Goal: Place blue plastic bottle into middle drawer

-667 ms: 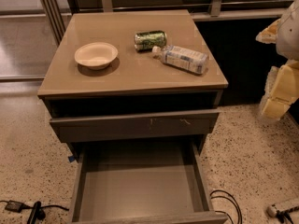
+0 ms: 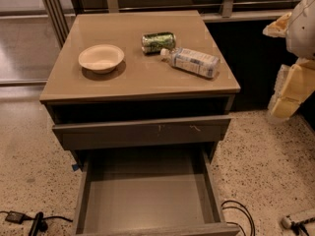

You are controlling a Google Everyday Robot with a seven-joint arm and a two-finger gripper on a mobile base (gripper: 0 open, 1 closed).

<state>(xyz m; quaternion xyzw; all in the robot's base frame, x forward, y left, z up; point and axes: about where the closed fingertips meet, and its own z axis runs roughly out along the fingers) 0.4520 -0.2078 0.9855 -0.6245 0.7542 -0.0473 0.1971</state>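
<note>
The blue plastic bottle (image 2: 192,62) lies on its side on the cabinet top (image 2: 142,77), white cap pointing left toward a green drink can (image 2: 158,42). The middle drawer (image 2: 147,193) is pulled open low at the front of the cabinet and its flat floor is bare. Above it is a shut drawer front (image 2: 142,132) with small pale scratches. My arm, white and pale yellow, shows at the right edge with the gripper (image 2: 290,90) off to the right of the cabinet, well apart from the bottle and holding nothing that I can see.
A cream bowl (image 2: 101,58) stands on the left of the cabinet top. Black cables lie on the speckled floor at the lower left (image 2: 29,220) and lower right (image 2: 238,215). A rail and dark panel run behind the cabinet.
</note>
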